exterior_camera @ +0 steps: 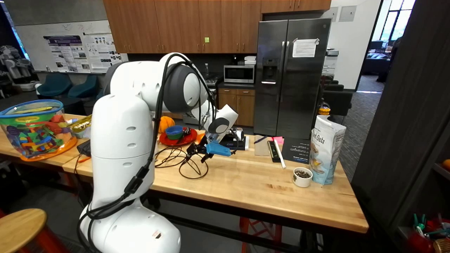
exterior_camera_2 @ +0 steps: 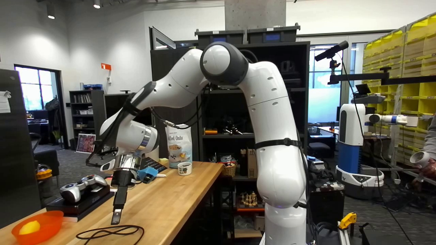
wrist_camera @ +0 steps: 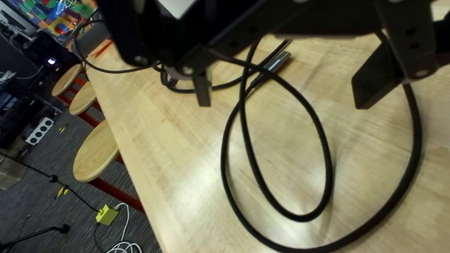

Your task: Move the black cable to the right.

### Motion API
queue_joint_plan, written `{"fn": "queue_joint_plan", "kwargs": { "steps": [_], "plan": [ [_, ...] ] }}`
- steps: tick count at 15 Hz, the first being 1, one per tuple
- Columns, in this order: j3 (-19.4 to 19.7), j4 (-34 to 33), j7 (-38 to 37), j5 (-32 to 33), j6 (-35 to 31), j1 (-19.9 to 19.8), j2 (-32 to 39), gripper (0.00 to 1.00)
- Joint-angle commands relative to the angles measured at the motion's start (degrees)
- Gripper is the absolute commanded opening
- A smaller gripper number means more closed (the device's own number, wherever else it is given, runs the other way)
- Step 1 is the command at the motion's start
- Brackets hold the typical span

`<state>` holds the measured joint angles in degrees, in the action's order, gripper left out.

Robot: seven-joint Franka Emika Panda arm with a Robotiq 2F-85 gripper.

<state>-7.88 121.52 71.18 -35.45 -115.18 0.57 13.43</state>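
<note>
The black cable lies in loose loops on the wooden table, in both exterior views point(exterior_camera: 193, 178) point(exterior_camera_2: 131, 225). In the wrist view its loops point(wrist_camera: 328, 168) spread below and between the fingers, and a metal plug point(wrist_camera: 277, 61) on a cord end lies on the table. My gripper point(wrist_camera: 286, 93) is open with a wide gap and nothing held between its fingers. It points down just above the cable, as an exterior view point(exterior_camera: 194, 161) shows. In an exterior view one fingertip point(exterior_camera_2: 116, 217) hangs just behind a loop. Part of the cable is hidden behind the gripper body.
A red plate point(exterior_camera: 190, 137) with bowls stands behind the cable. A black box point(exterior_camera_2: 78, 204) with a game controller is behind the gripper. An orange bowl point(exterior_camera_2: 51, 228) holds a lemon. An oats bag point(exterior_camera: 325, 151) and white cup point(exterior_camera: 301, 181) stand at the table's far end.
</note>
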Motion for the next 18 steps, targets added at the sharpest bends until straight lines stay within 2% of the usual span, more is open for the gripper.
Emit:
{"fn": "queue_joint_plan", "kwargs": {
  "steps": [1, 7, 9, 11, 15, 18],
  "plan": [
    [0.06, 0.49, 2.55, 1.28, 2.12, 0.09, -0.42, 1.00],
    [-0.95, 1.48, 7.82, 12.07, 0.41, 2.22, -2.93, 1.00],
    [-1.94, 2.04, 9.38, 13.17, -1.99, 3.38, -3.28, 1.00],
    [-2.93, 2.73, 9.35, 12.47, -6.70, 4.53, -3.29, 1.00],
    [-4.33, 5.21, 6.70, 11.16, -24.12, 6.27, -2.95, 1.00],
    [-5.40, 6.89, 5.26, 11.70, -32.99, 6.33, -2.63, 1.00]
  ]
}}
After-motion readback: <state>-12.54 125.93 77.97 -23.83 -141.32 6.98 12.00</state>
